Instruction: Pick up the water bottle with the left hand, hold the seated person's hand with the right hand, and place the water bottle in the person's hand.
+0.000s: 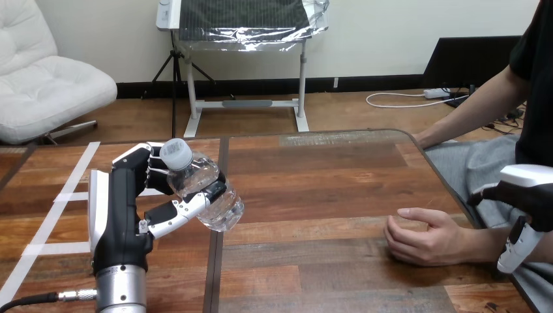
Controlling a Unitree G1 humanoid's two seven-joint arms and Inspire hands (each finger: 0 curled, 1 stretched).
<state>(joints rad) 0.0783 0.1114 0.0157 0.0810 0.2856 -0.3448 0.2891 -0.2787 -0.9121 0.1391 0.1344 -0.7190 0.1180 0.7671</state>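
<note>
Left arm: silver forearm (120, 290) rises from the bottom edge at the view's left, right under the camera, and carries the black-and-white left hand (124, 208), its white back shell turned to the left.
Left hand: clamped on the bottle. The thumb (175, 218) lies across the front of the bottle's body, and the fingers (153, 171) wrap in from behind, up near the neck.
Bottle: clear plastic water bottle (205, 189) with a white screw cap (176, 152). It is up off the bench in that grasp and tilted, cap high and to the left, base low and to the right.
Bench: brown wooden bench (326, 182) of long planks. A dark seam (218, 261) runs front to back just under the bottle's base, and white tape strips (65, 195) cross the planks at the far left.
Person's hand (420, 238): down on the bench at the right front, fingers loosely curled and holding nothing. It is well apart from the bottle, with bare planks between the two.
Right hand (529, 192): in at the view's right edge, black with a white shell, just beside and above the person's wrist (486, 244). It is open and does not grip that wrist.
</note>
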